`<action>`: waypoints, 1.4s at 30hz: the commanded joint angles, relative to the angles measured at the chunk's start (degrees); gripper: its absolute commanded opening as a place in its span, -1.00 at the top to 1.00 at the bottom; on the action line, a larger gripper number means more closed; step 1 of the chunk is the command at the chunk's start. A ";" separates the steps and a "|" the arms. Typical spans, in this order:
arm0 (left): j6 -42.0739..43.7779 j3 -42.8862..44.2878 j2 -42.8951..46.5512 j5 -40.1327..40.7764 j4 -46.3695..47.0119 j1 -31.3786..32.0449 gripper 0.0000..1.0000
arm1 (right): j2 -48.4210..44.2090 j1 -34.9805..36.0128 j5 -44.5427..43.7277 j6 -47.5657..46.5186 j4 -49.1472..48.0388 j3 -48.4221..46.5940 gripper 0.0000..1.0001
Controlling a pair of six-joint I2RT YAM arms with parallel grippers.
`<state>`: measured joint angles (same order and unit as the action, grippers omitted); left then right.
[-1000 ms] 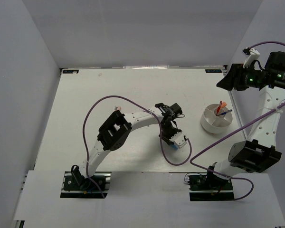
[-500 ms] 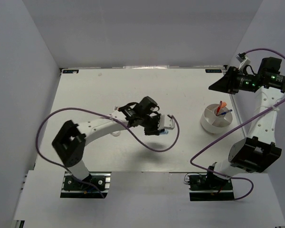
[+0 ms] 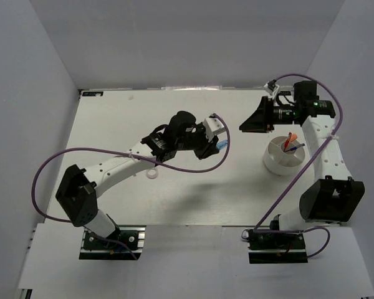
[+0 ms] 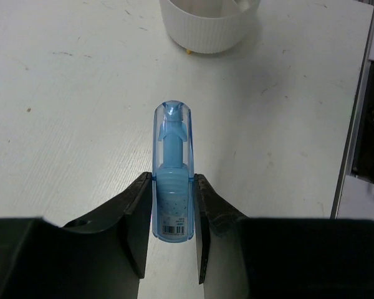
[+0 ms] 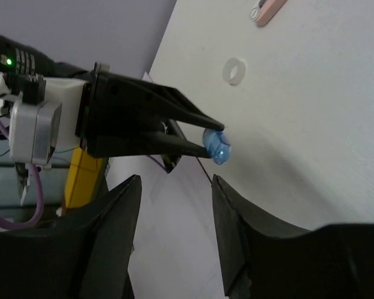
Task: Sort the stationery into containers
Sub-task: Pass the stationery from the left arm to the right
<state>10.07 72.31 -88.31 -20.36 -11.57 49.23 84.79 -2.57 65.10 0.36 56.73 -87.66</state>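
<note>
My left end effector [image 4: 172, 215] is clamped on the blue piece [image 4: 172, 163], carried above the bench [image 3: 112, 124] and closer to the bowl [image 3: 271, 163] than half a second ago. My right end effector [image 5: 174, 230], its jaws apart and empty, has swung in from the wall to hover just beyond the bowl. The tape ring [image 3: 151, 174] lies well to the bowl's left.
</note>
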 commanded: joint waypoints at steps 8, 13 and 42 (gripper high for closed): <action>-1.89 4.59 -2.13 -0.03 1.73 -0.81 1.00 | 0.45 6.61 -2.51 4.48 -2.15 7.15 -0.22; -1.54 5.82 -2.65 -1.35 1.73 -0.81 1.00 | 3.00 8.28 -6.65 3.86 -2.33 5.13 -0.22; -0.75 6.70 -4.06 -1.88 1.99 -0.81 1.00 | 6.79 11.62 -7.36 3.51 -2.85 0.73 0.24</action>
<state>9.02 76.90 -92.62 -22.17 -10.17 48.49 92.40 8.71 56.95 4.25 53.82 -85.71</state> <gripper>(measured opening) 0.393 0.372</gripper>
